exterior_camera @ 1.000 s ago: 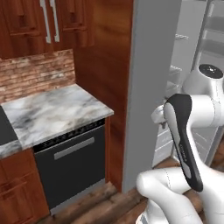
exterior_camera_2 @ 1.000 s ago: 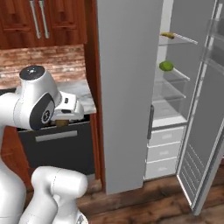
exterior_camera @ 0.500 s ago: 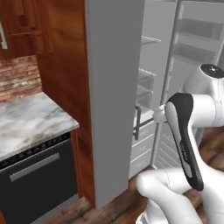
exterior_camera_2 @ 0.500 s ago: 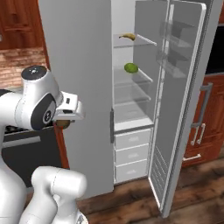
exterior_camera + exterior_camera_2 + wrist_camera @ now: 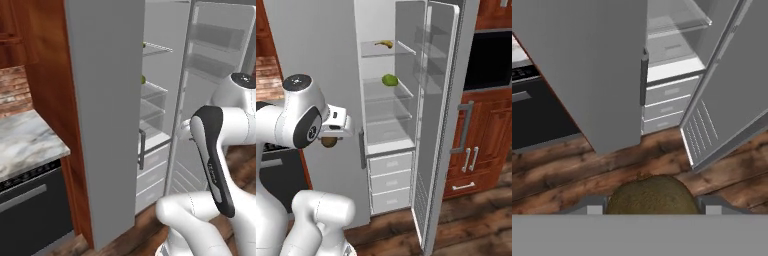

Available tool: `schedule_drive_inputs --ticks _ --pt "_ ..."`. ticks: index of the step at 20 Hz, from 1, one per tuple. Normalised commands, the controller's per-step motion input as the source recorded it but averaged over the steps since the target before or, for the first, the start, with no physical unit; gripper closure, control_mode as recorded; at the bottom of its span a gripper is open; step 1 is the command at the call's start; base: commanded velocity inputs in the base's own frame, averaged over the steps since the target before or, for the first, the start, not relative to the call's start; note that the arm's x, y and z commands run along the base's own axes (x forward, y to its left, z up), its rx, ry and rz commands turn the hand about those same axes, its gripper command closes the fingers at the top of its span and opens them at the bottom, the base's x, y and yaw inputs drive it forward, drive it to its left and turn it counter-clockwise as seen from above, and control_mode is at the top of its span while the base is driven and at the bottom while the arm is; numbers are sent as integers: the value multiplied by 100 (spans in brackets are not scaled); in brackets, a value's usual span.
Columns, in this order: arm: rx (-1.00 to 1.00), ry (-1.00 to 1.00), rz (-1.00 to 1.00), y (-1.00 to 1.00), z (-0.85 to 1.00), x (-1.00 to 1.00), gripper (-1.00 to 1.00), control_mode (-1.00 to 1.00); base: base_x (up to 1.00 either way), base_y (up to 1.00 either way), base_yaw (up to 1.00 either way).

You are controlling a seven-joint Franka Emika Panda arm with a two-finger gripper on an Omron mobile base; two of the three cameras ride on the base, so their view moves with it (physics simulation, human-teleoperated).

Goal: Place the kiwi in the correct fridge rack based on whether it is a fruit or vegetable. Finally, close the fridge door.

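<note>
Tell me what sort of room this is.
A home kitchen, by the look of it: an open fridge with glass shelves holding a banana, a marble countertop over a dark oven, and wooden cabinets.

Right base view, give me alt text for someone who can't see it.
A white robot arm holds a small brown kiwi in its gripper in front of a tall grey fridge whose fridge door stands open. Inside, a banana lies on the top fridge rack and a green vegetable on the shelf below.
</note>
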Motion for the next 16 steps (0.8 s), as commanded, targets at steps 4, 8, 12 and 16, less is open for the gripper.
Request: schedule_drive_inputs --ticks 4,8,12,16 --pt "0 0 0 0 0 0 100 100 30 -38 17" --pt "0 0 0 0 0 0 100 100 38 -38 16" --pt "0 0 0 0 0 0 100 100 48 -34 17" --pt "0 0 0 0 0 0 100 100 58 -16 19"
